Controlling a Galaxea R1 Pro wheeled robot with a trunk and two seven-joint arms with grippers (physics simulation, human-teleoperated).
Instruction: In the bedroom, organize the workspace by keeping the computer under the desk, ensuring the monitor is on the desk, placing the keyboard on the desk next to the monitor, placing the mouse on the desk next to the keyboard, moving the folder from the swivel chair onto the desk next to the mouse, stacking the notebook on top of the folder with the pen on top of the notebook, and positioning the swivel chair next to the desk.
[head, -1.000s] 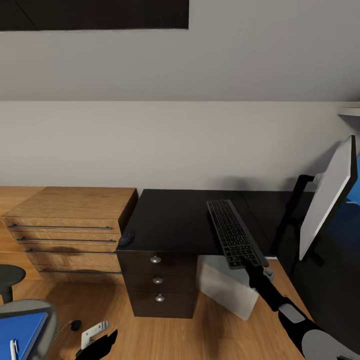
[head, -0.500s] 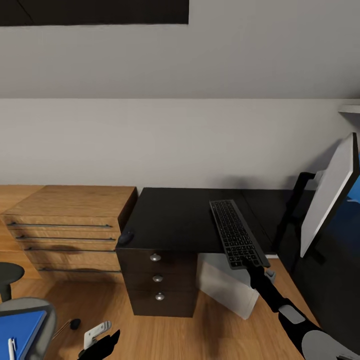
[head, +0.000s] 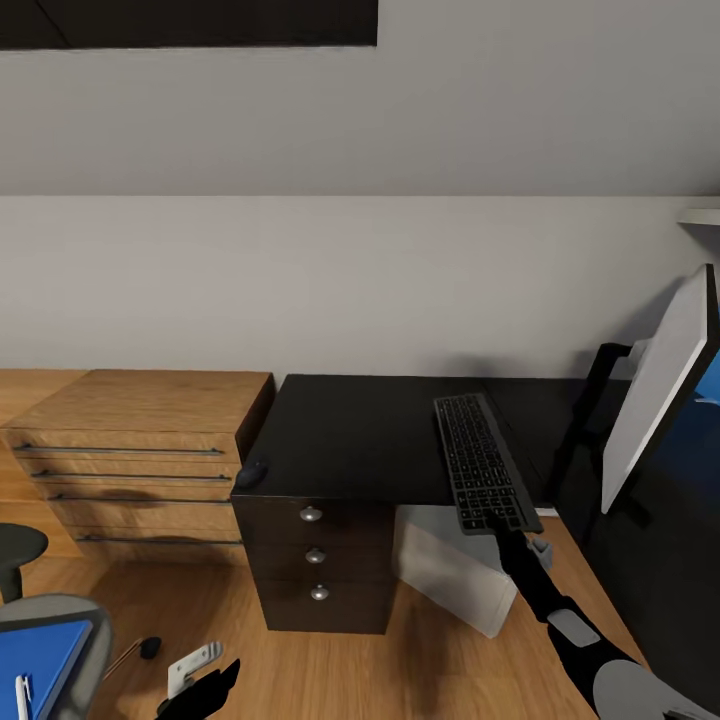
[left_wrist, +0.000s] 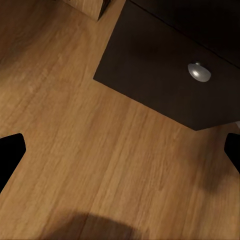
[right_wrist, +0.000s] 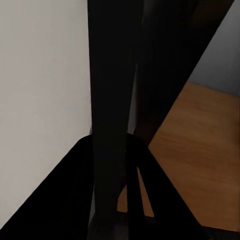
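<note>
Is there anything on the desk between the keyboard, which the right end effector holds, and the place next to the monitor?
Nothing visible blocks it. The keyboard is held at its near end by the right end effector, over the black desk. The desk surface toward the monitor looks bare. The mouse sits far off, at the desk's left corner.

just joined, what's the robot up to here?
The right gripper grips the near end of the keyboard and holds it over the desk, beside the monitor. The mouse sits at the desk's left front corner, and the computer stands under the desk. The left gripper is open, low over the floor. The folder is on the chair, with the pen on top of it.
</note>
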